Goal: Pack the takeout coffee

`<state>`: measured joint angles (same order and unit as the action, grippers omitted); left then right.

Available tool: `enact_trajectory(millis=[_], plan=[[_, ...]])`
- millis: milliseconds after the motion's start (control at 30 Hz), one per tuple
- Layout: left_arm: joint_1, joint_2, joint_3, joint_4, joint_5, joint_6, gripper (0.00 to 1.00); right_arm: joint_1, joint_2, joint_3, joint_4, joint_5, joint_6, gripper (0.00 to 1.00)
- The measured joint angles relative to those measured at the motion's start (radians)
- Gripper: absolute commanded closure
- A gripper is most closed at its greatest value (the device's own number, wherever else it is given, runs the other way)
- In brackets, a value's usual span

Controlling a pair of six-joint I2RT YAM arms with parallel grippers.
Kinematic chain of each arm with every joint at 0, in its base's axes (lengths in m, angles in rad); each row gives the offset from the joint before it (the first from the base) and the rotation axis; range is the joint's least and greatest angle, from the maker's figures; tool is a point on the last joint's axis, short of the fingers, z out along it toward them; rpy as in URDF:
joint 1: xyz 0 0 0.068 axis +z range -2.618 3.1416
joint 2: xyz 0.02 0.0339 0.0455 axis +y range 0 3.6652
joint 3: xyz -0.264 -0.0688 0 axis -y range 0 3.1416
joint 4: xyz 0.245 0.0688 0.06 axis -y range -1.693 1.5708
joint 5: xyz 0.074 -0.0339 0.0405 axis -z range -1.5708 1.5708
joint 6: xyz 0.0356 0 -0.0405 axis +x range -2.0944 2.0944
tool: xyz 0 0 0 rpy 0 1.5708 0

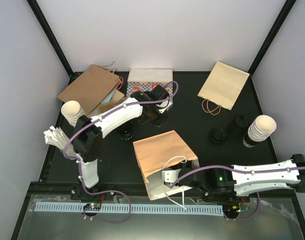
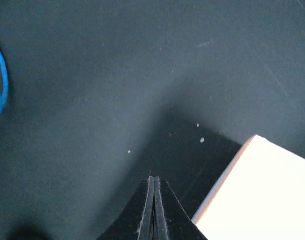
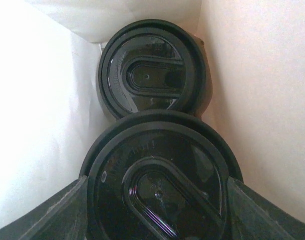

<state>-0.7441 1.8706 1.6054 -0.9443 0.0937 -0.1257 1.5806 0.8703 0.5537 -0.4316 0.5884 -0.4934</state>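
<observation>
Right gripper (image 3: 156, 192) clasps the nearer takeout coffee (image 3: 157, 150), its axis and lid pointing six o'clock; left gripper (image 2: 153, 182) pinched shut, empty.

Black coffee cups (image 3: 152, 70), tan paper bag (image 1: 162, 150), white cup stack (image 1: 262, 129), black table (image 1: 192, 117).

The lower cup (image 3: 157, 195) and upper cup (image 3: 149, 70) had glossy plastic lids; the bag (image 3: 252, 100) was matt paper.

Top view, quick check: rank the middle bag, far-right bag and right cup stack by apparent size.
1. Middle bag, though it may sit nearer the camera.
2. Far-right bag.
3. Right cup stack.
</observation>
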Motion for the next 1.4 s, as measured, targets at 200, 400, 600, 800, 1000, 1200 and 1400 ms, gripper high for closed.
enact_trajectory(millis=[200, 400, 600, 800, 1000, 1200, 1400], plan=[[0.010, 0.047, 0.053, 0.003, -0.024, 0.021, 0.99, 0.000, 0.000, -0.005, 0.004, 0.005, -0.007, 0.60], [0.042, 0.094, 0.056, 0.006, -0.019, 0.020, 0.99, -0.001, 0.000, -0.005, 0.005, 0.011, -0.014, 0.60], [0.064, 0.130, 0.056, 0.010, 0.000, 0.020, 0.99, -0.005, 0.000, -0.005, 0.005, 0.011, -0.022, 0.60], [0.064, 0.148, 0.057, 0.011, 0.021, 0.020, 0.98, -0.006, 0.000, -0.005, 0.005, 0.010, -0.023, 0.60], [0.064, 0.161, 0.059, 0.013, 0.027, 0.020, 0.98, -0.006, 0.000, -0.005, 0.005, 0.010, -0.024, 0.61], [0.064, 0.161, 0.066, 0.014, 0.035, 0.021, 0.98, -0.006, 0.000, -0.005, 0.004, 0.010, -0.025, 0.61], [0.064, 0.172, 0.078, 0.016, 0.050, 0.021, 0.98, -0.006, 0.000, -0.005, 0.003, 0.010, -0.025, 0.61]])
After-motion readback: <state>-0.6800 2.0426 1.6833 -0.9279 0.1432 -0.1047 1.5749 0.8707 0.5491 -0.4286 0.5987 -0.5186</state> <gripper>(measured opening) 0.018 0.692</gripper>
